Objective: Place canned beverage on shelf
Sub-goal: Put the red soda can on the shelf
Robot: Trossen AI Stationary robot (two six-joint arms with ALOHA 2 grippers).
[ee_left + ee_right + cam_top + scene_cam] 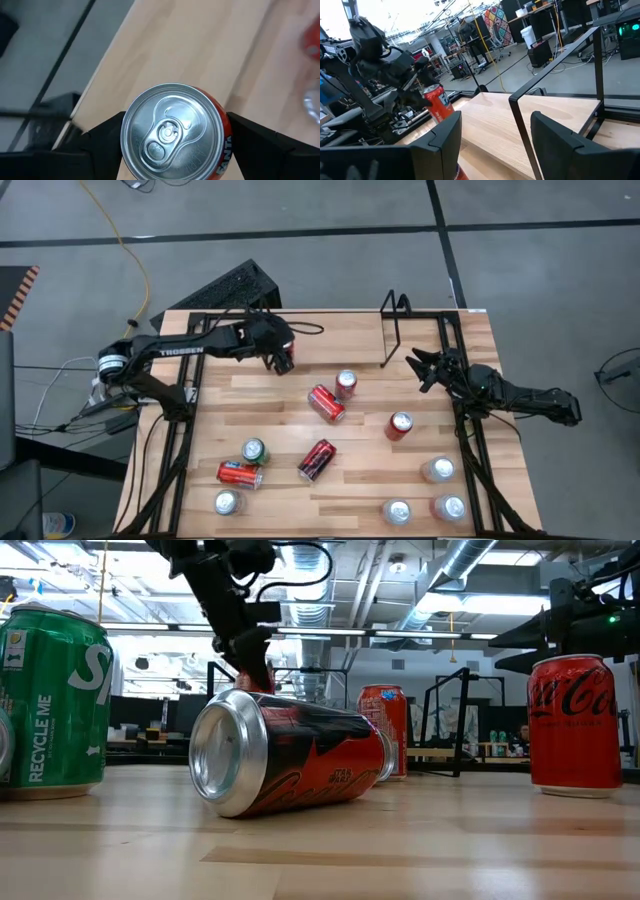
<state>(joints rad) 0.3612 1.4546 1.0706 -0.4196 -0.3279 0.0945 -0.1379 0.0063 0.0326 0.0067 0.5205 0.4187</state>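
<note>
left pincer [283,360] clamped and raised; right pincer [421,367] parted.

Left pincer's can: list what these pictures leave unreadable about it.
- Orange can: in the left wrist view the lid faces the camera, so the label is cut to a sliver.
- High view: the left pincer covers the can.
- Low view: a lying black-and-red can hides its lower part, so whether it touches the table cannot be told.

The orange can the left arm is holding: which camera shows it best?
The left wrist view: the orange can sits at the lower middle of the picture, silver top and tab plain, a dark finger on each side. The high view shows it small at the left gripper. The low view mostly hides it behind a lying can. The right wrist view shows it distant.
</note>
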